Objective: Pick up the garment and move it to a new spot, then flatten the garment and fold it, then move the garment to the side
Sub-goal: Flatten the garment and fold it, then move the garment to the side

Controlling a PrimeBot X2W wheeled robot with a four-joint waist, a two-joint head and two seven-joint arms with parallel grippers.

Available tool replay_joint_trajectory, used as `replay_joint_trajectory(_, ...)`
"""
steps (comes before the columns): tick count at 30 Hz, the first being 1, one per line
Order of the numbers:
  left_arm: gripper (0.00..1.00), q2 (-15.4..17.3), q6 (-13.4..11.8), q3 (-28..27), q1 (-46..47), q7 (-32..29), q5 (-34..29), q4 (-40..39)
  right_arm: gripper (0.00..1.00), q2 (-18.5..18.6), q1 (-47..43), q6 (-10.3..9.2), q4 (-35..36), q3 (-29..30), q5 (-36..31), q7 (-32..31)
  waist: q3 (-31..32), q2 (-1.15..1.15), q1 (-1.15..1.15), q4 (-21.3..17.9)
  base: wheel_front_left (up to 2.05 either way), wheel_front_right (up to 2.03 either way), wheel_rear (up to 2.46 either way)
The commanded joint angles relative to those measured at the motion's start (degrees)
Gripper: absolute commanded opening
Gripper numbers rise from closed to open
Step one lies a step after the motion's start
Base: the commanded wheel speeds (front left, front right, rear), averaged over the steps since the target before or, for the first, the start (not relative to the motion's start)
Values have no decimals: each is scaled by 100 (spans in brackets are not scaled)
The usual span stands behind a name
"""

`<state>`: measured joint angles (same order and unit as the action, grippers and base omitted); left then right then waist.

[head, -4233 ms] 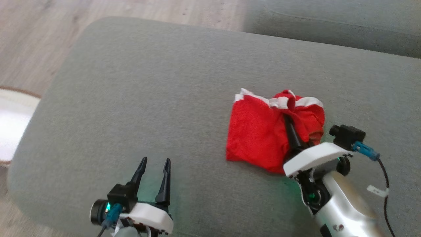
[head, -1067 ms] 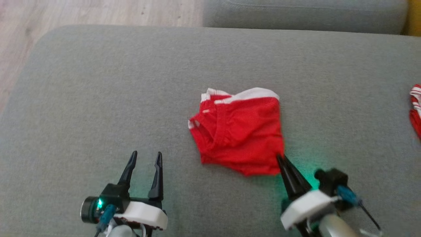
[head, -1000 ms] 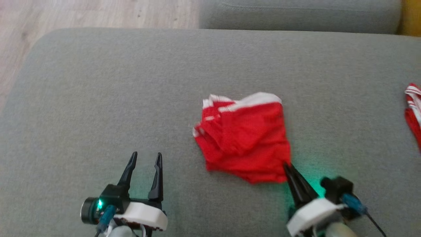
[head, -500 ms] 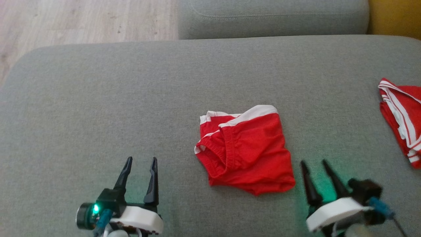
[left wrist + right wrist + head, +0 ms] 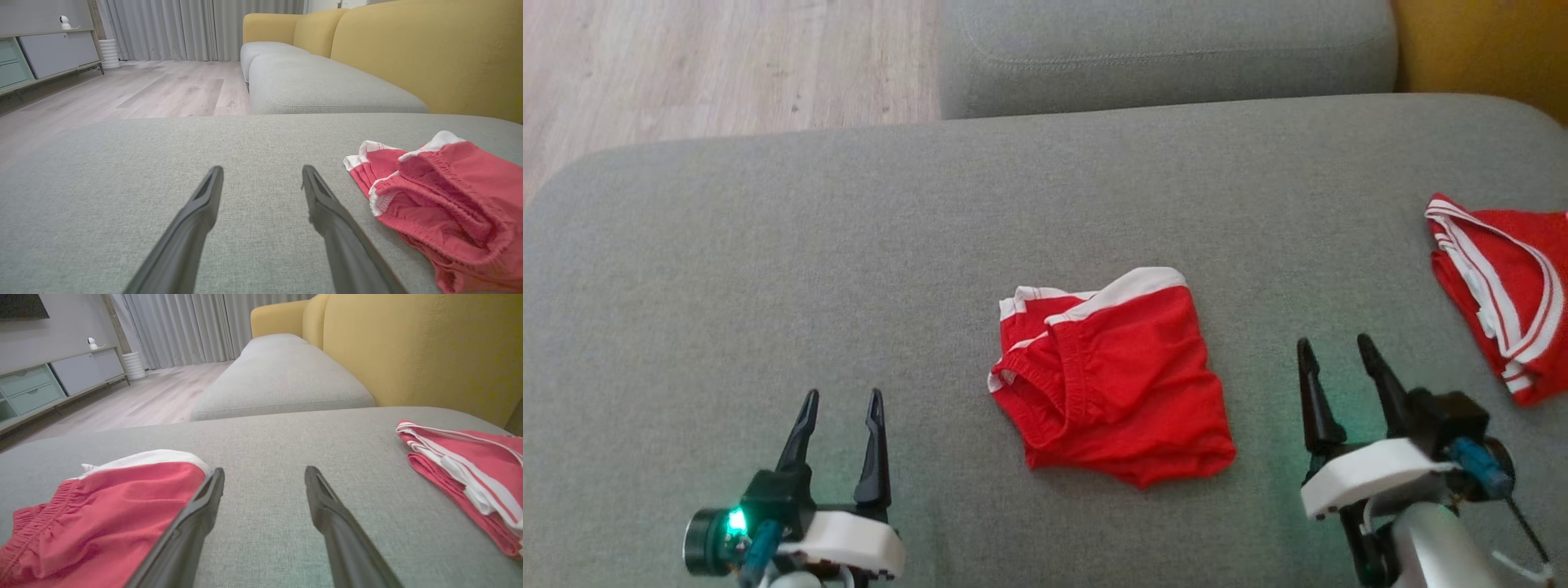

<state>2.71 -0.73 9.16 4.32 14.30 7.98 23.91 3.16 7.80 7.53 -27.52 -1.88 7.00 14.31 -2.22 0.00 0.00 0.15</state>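
Garment (image 5: 1111,384) on the grey woven sofa cushion (image 5: 849,245), between two end effectors
Lies loose near the right end effector (image 5: 1334,341) and farther from the left end effector (image 5: 843,394), both spread wide and gripping nothing. Soft red knit, white trim, gathered elastic waistband, roughly square, rumpled.

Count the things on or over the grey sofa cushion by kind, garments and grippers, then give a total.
Garments: 2, the middle garment and the striped garment at the right.
Grippers: 2, the left gripper and the right gripper, both open.
Total: 4
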Motion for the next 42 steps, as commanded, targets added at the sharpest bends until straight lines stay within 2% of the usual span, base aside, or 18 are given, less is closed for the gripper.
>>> replay_joint_trajectory(1, 100, 17, -67, -202, 76, 70, -36, -136, 100, -16, 263, -4, 88, -134, -70, 69, 33, 0, 0, -10, 0, 0, 0)
replay_joint_trajectory(7, 100, 17, -132, -130, 20, 70, -18, -146, 100, -26, 302, -4, -81, -338, 73, 69, 41, 0, 0, 24, 0, 0, 0)
replay_joint_trajectory(14, 100, 17, -124, -9, 113, 70, 17, -170, 100, -27, 641, -4, -502, -873, 411, 69, -195, 0, 0, 125, 0, 0, 0)
replay_joint_trajectory(24, 100, 17, -107, 285, 360, 70, 110, -144, 100, -27, 1497, -4, -2193, -1428, 503, 61, -653, 0, 0, 491, 0, 0, 0)
replay_joint_trajectory(25, 100, 17, -111, 301, 372, 70, 119, -136, 93, -27, 1536, -4, -2375, -1436, 518, 59, -670, 0, 0, 515, 0, 0, 0)
replay_joint_trajectory(26, 100, 17, -119, 312, 381, 70, 127, -132, 44, -28, 1576, -4, -2529, -1449, 515, 60, -680, 0, 0, 527, 0, 0, 0)
replay_joint_trajectory(27, 100, 17, -128, 319, 386, 70, 135, -132, 0, -28, 1605, -4, -2658, -1459, 526, 60, -687, 0, 0, 530, 0, 0, 0)
replay_joint_trajectory(31, 100, 17, -148, 289, 392, 70, 144, -148, 0, -28, 1728, -4, -2918, -1357, 523, 65, -676, 0, 0, 431, 0, 0, 0)
replay_joint_trajectory(34, 100, 17, -137, 286, 393, 70, 145, -181, 0, -28, 1755, -4, -2736, -1072, 431, 67, -623, 0, 0, 209, 0, 0, 0)
replay_joint_trajectory(38, 100, 17, -90, 328, 426, 70, 155, -233, 0, -28, 1709, -4, -2348, -746, 313, 68, -572, 0, 0, -359, 0, 0, 0)
replay_joint_trajectory(41, 100, 17, -54, 416, 486, 70, 171, -262, 0, -28, 1646, -4, -2088, -753, 316, 68, -556, 0, 0, -923, 0, 0, 0)
replay_joint_trajectory(42, 100, 17, -44, 487, 544, 70, 190, -270, 0, -28, 1590, -4, -1949, -846, 375, 68, -551, 0, 0, -1311, 0, 0, 0)
